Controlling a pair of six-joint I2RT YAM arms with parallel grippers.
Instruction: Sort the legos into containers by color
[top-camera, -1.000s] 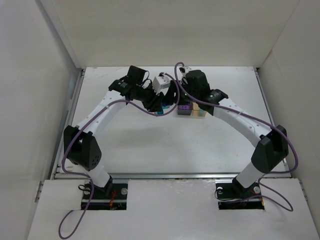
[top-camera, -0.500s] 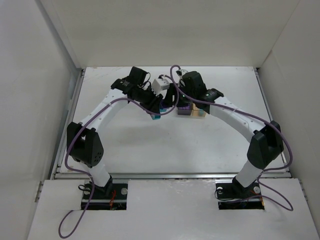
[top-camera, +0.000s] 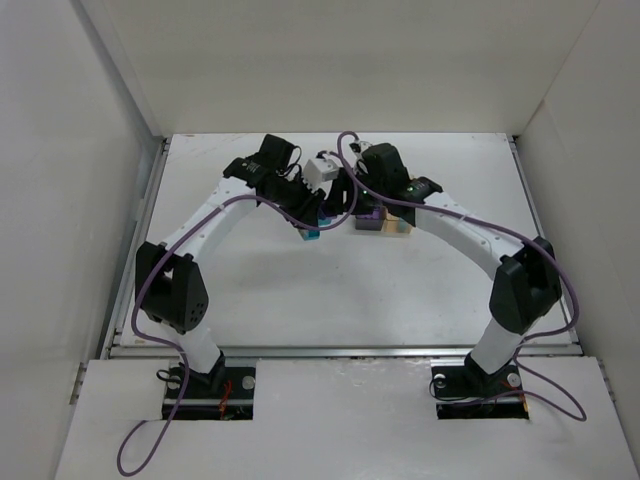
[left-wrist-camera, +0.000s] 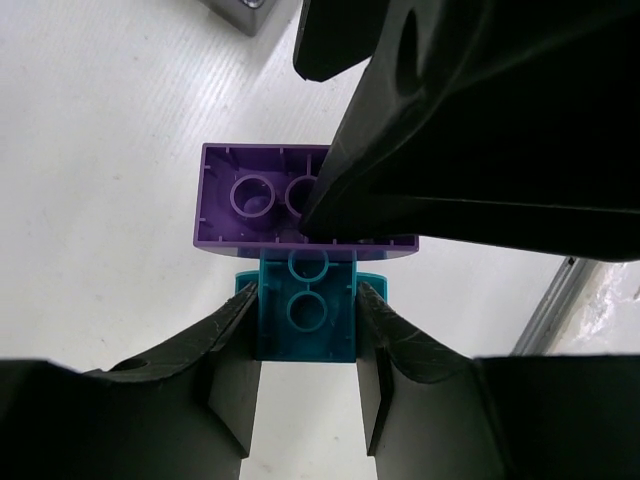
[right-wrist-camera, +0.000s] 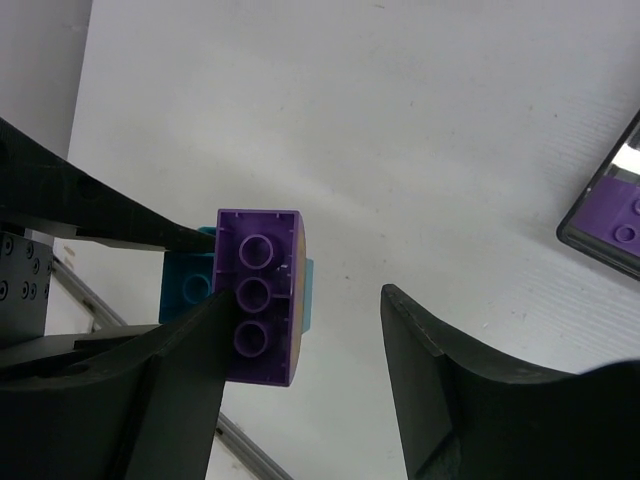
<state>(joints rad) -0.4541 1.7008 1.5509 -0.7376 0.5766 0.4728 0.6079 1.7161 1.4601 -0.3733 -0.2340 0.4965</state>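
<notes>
My left gripper (left-wrist-camera: 305, 300) is shut on a teal lego (left-wrist-camera: 305, 312), which is stuck to a purple lego (left-wrist-camera: 250, 205) beyond its tips. Both are held above the table; in the top view the teal lego (top-camera: 311, 234) shows under the left gripper (top-camera: 309, 222). My right gripper (right-wrist-camera: 305, 297) is open around the purple lego (right-wrist-camera: 257, 295). Its left finger (right-wrist-camera: 190, 350) is against the brick and its right finger (right-wrist-camera: 430, 340) stands well apart. The smoky grey container (top-camera: 367, 222) holds purple legos; the amber container (top-camera: 399, 229) sits to its right.
The grey container's corner, with a purple lego inside, shows at the right edge of the right wrist view (right-wrist-camera: 612, 215). The two wrists are crowded together at the table's middle back (top-camera: 330, 190). White walls enclose the table on three sides.
My right arm has lowered its gripper slightly. The held legos have shifted a little toward the near left.
</notes>
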